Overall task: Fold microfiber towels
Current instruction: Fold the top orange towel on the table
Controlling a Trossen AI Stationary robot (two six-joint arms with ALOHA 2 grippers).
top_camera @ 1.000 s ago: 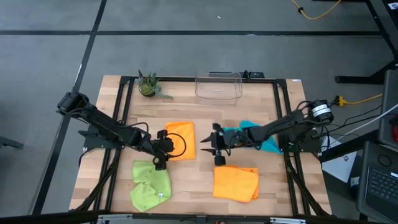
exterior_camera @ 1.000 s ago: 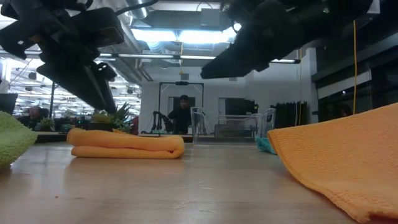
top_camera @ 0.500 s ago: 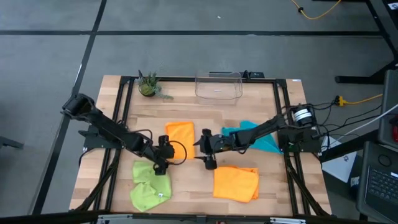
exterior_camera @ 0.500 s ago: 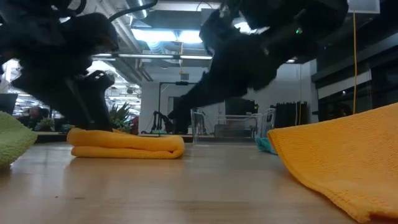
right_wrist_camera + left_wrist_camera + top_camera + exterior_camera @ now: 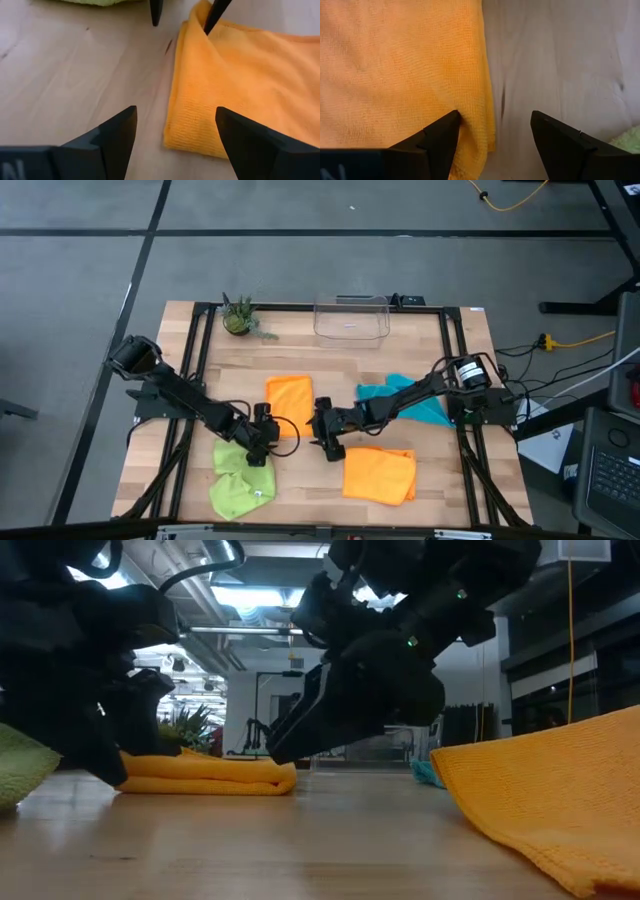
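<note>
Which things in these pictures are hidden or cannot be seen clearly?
- Low view: left gripper hides one end of the folded orange towel.
- Low view: teal towel mostly hidden by the nearer orange towel.
- High view: bin contents too small to tell.
- Low view: green towel cut off by the edge.

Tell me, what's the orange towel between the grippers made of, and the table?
The folded orange towel looks like soft microfiber cloth: a fuzzy, matte, finely looped weave shows up close. The table looks like pale wood with a smooth finish: grain lines and small dark knots show, though it could be a laminate.
</note>
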